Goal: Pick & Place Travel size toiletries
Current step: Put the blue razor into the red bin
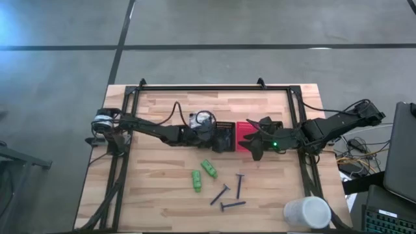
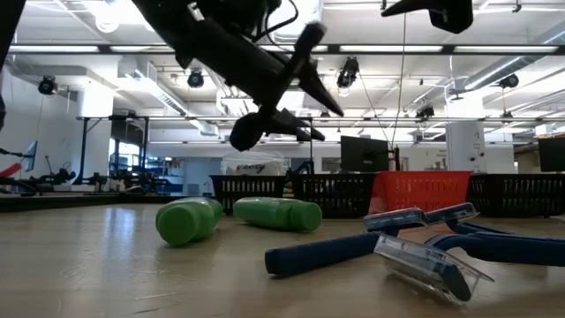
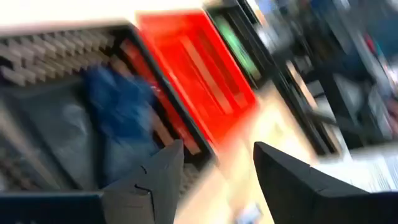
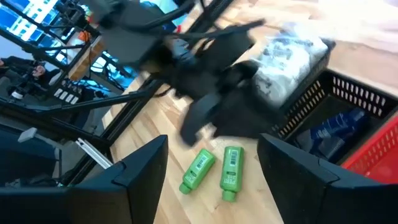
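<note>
green bottles: two [image 1: 196, 181] [image 1: 208, 168] lay on their sides on the worktop [image 1: 156, 195], in front of the bins.
razors: three [image 1: 239, 185] [image 1: 220, 194] [image 1: 233, 205] lay near each other, just right of the bottles.
handling: the bottles looked light, stiff and rounded, likely to roll; best pinched across the body. the razors looked thin and low, best taken by the handle.
bins: a black bin [image 1: 224, 138] and a red bin [image 1: 246, 136] stood side by side mid-worktop; something blue [image 3: 115, 121] lay in the black one.
left end effector [image 1: 218, 141]: reached in over the black bin, fingers spread, holding nothing.
right end effector [image 1: 255, 144]: hovered over the red bin, fingers wide, empty.
white cup [image 1: 307, 212]: stood at the near right corner.
</note>
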Available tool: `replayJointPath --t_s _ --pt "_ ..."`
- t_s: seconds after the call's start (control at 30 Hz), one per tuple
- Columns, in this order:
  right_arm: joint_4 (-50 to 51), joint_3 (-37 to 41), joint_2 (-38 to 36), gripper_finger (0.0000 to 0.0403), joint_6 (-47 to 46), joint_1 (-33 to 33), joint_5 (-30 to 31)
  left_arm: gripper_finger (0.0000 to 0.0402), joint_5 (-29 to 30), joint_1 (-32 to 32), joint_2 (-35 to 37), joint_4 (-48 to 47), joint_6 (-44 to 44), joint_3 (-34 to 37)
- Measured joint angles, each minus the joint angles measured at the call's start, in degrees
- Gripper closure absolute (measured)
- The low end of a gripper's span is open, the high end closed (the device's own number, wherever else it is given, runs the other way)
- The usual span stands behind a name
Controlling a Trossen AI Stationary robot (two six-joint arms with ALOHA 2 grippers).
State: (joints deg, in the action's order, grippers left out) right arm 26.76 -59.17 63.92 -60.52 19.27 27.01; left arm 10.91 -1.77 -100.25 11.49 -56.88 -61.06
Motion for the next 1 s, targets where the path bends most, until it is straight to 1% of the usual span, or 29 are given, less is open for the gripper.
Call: replayJointPath --t_s 0.1,0.17,0.23,0.37,0.53,0.7,0.8,0.87,1.0 --pt "-0.02 1.12 0.00 0.0165 -1.75 0.35 -0.09 0.0202 -6.67 -3.02 0.06 -0.96 3.64 -0.02" --pt "0.07 1.88 0.00 0.0169 -2.51 0.67 -0.24 0.0202 -10.50 -5.56 0.11 -4.06 4.20 -0.02" --pt "0.05 2.59 0.00 0.0172 -3.39 1.10 -0.28 0.0202 -10.79 -8.40 0.11 -8.46 1.75 -0.02" --pt "-0.01 4.17 0.00 0.0175 -5.49 2.02 -0.52 0.0208 -4.66 -14.04 0.11 -15.92 -6.51 0.02" --pt "0.06 6.37 0.00 0.0165 -9.79 3.50 -0.68 0.0225 3.70 -21.16 0.11 -19.98 -17.56 -0.22" --pt "-0.04 7.31 0.00 0.0149 -11.51 6.17 -0.72 0.0241 14.65 -27.29 0.11 -25.58 -34.29 -0.24" --pt "-0.25 7.50 0.00 0.0139 -11.55 7.96 -2.82 0.0242 20.76 -30.11 0.11 -29.09 -43.07 -0.22" --pt "-0.43 7.65 0.00 0.0133 -11.68 9.38 -3.94 0.0239 22.62 -31.57 0.11 -28.81 -44.60 -0.30" --pt "-0.53 7.92 0.00 0.0122 -13.60 11.86 -4.44 0.0235 23.14 -33.47 0.11 -25.13 -43.76 -1.24"
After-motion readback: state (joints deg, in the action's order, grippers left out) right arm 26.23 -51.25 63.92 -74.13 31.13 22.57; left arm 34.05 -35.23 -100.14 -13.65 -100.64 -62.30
